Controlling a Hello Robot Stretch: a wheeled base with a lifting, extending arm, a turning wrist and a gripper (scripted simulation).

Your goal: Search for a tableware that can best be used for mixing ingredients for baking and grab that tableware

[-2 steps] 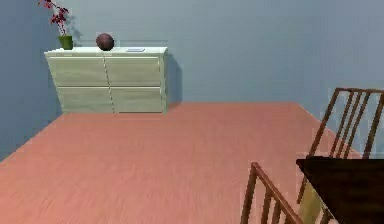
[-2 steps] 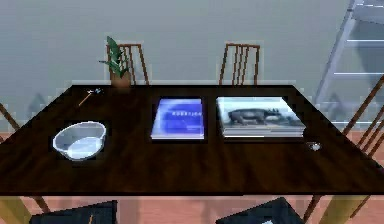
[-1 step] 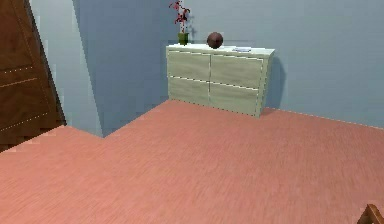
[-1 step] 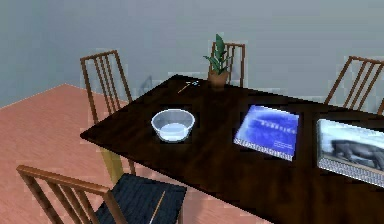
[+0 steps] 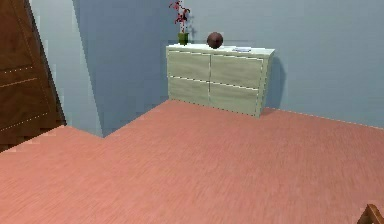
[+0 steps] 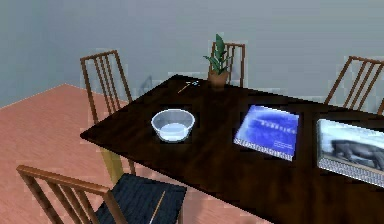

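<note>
A pale glass-like bowl point(image 6: 173, 124) stands on the dark wooden dining table point(image 6: 215, 160), near its left end in the arm side view. Behind it on the table a small utensil point(image 6: 186, 88) lies by the far edge, and a potted green plant point(image 6: 218, 62) stands in a brown pot. To the right of the bowl lie a blue book or magazine point(image 6: 268, 129) and a second printed sheet point(image 6: 351, 150).
Wooden chairs point(image 6: 108, 82) ring the table; one with a dark seat point(image 6: 120, 198) is at the near edge. In the forward view a pale green dresser point(image 5: 218, 78) stands against the blue wall with a flower vase point(image 5: 183, 26) and dark ball point(image 5: 215, 40). A brown door point(image 5: 22, 75) is at left. Red-brown floor point(image 5: 200, 160) lies between.
</note>
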